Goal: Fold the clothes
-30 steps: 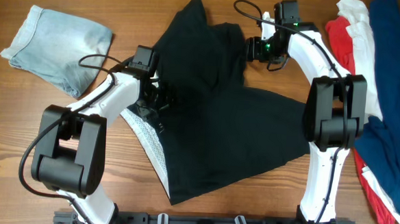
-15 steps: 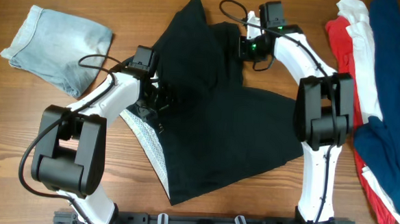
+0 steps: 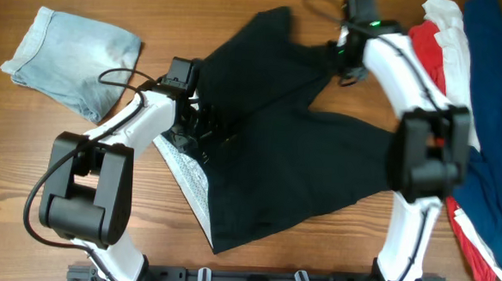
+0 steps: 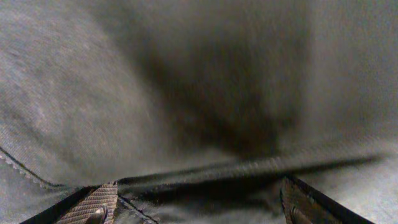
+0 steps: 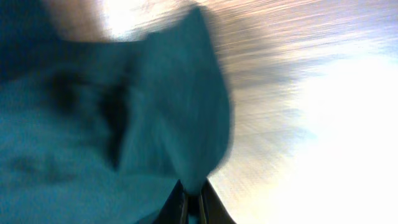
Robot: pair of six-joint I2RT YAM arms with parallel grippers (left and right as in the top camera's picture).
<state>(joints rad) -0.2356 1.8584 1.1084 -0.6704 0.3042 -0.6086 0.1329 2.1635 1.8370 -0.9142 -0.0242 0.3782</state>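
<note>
**Dragging one leg of the shorts rightward**

Counted: one black shorts [image 3: 276, 150], one denim shorts [image 3: 70, 58], one heap of red, white and blue cloth [image 3: 484, 127], two arms.

Shorts lie mid-table [image 3: 26, 163], spread between the arms. The denim shorts sit well apart at the far left and the heap is at the right edge.

Left claw [image 3: 202, 125] rests on the shorts near the waistband. In the wrist view its fingers [image 4: 93, 202] stand wide apart, released, with a hem line of fabric running across between them.

Right claw [image 3: 345, 64] is at the far leg. In its blurred wrist view the fingers are clenched together on a raised fold of the shorts.

Change since half a second ago: the right claw has shifted right and slightly toward the far edge. The far leg has gone with it, its tip now further right and the cloth below pulled flatter. Left arm, denim shorts and heap are unchanged.

Orientation: the waistband is at the near left, with its pale speckled inside showing along that edge. One leg points to the far edge, the other to the right. Long axis runs diagonally, near-left to far-right.
</note>
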